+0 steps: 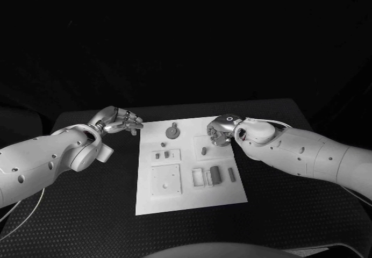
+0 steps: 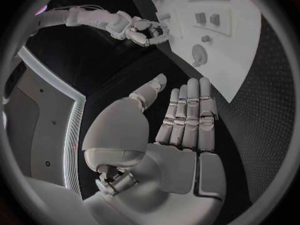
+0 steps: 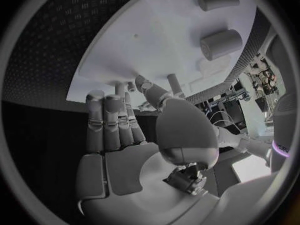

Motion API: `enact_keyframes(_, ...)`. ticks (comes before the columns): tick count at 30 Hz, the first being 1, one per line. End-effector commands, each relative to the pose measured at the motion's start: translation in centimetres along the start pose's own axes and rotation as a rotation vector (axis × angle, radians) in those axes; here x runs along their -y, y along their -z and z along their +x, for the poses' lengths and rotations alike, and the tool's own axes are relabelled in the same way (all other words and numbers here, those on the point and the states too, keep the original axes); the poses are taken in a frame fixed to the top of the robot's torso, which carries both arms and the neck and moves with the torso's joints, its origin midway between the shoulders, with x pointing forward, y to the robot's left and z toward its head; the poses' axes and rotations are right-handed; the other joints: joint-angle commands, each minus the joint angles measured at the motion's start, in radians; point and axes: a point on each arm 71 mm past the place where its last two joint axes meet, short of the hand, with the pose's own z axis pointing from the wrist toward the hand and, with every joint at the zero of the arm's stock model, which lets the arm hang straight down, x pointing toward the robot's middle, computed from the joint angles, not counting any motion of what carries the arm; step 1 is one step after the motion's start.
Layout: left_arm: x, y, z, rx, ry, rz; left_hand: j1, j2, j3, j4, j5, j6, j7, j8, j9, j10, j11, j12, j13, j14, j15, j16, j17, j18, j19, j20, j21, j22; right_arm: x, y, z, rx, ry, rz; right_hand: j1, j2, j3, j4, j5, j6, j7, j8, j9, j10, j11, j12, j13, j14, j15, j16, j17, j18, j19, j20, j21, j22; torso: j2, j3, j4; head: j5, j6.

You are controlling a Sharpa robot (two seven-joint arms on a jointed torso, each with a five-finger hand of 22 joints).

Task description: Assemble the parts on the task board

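Black table (image 1: 93,215) under white task board (image 1: 186,188), board at table centre. Left hand (image 1: 117,121) just off board's far-left corner, fingers straight, close together, holding nothing. Right hand (image 1: 221,130) over board's far-right part, fingers curled; grip unclear, cannot tell. Grey parts (image 1: 215,175) on board's right half, near side.

Left hand (image 1: 120,121) beside task board (image 1: 190,188); right hand (image 1: 221,130) over it.

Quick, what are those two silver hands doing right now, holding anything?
Left hand: open, fingers straight, holding nothing, beside the task board.
Right hand: over the board; whether it holds a part cannot be told.
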Motion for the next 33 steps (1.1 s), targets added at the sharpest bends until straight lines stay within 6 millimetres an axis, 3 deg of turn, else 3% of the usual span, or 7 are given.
enact_keyframes(1,0.19,-0.10,0.15,-0.008,0.017,0.004,-0.009,-0.002,-0.008,-0.001,-0.006,-0.003,-0.004,0.003,-0.002,-0.009,0.000,-0.007,-0.003,-0.005,0.007,-0.008,0.002,0.014,-0.004,0.007,-0.008,-0.002,-0.19,-0.14,0.17,-0.012,0.002,-0.014,0.000,0.019,0.004,0.000,0.002,0.020,0.013,0.000,0.000,0.010,-0.001,-0.004,-0.004,-0.006,-0.004,-0.003,-0.001,0.085,-0.004,-0.004,-0.004,0.012,-0.001,0.0001,-0.0003,-0.001,-0.001)
enact_keyframes(5,0.25,-0.15,0.22,-0.008,0.022,0.005,-0.009,-0.003,-0.010,-0.001,-0.005,-0.006,-0.003,0.003,-0.003,-0.015,0.003,-0.010,-0.008,-0.013,0.011,-0.016,0.004,0.013,-0.011,0.010,-0.014,-0.005,-0.35,-0.35,0.38,-0.020,0.001,-0.016,-0.001,0.055,0.005,-0.004,0.002,0.020,0.013,-0.001,-0.001,0.013,0.000,-0.007,-0.009,-0.008,-0.004,-0.002,0.000,0.085,-0.006,-0.003,-0.005,0.013,0.000,0.0002,-0.0002,-0.001,0.000)
enact_keyframes(16,0.26,-0.18,0.30,-0.011,0.023,0.001,-0.008,-0.003,-0.012,-0.001,-0.005,-0.008,-0.002,0.003,-0.004,-0.017,0.004,-0.010,-0.011,-0.016,0.013,-0.019,0.007,0.013,-0.013,0.012,-0.016,-0.005,-0.58,-0.44,0.75,-0.038,-0.002,-0.026,0.012,0.111,0.009,-0.010,0.002,0.040,0.007,0.010,0.003,0.036,-0.004,-0.004,-0.014,-0.010,-0.007,0.000,0.001,0.085,-0.013,-0.003,-0.002,0.017,0.000,-0.0002,-0.0002,0.002,-0.003)
enact_keyframes(26,0.23,-0.20,0.23,-0.012,0.023,-0.003,-0.007,-0.003,-0.014,-0.001,-0.005,-0.012,-0.001,0.002,-0.005,-0.019,0.005,-0.011,-0.013,-0.017,0.014,-0.022,0.009,0.013,-0.014,0.013,-0.018,-0.006,-0.36,-0.28,0.92,-0.046,0.013,-0.021,0.026,0.111,0.005,-0.011,0.002,0.065,0.001,0.023,0.010,0.057,-0.011,0.002,-0.015,-0.009,-0.014,0.001,0.001,0.085,-0.016,-0.004,0.002,0.019,0.000,0.0004,-0.0013,0.000,-0.004)
enact_keyframes(33,0.16,-0.19,0.11,-0.009,0.021,-0.007,-0.007,-0.002,-0.014,-0.001,-0.005,-0.012,0.000,0.002,-0.006,-0.020,0.005,-0.011,-0.014,-0.017,0.014,-0.022,0.010,0.013,-0.014,0.013,-0.018,-0.006,-0.12,-0.10,1.08,-0.053,0.024,-0.015,0.033,0.081,-0.002,-0.010,0.002,0.077,0.000,0.028,0.012,0.057,-0.011,-0.002,-0.019,-0.010,-0.014,0.000,0.000,0.085,-0.017,-0.005,0.004,0.018,0.000,0.0011,-0.0010,-0.001,-0.005)
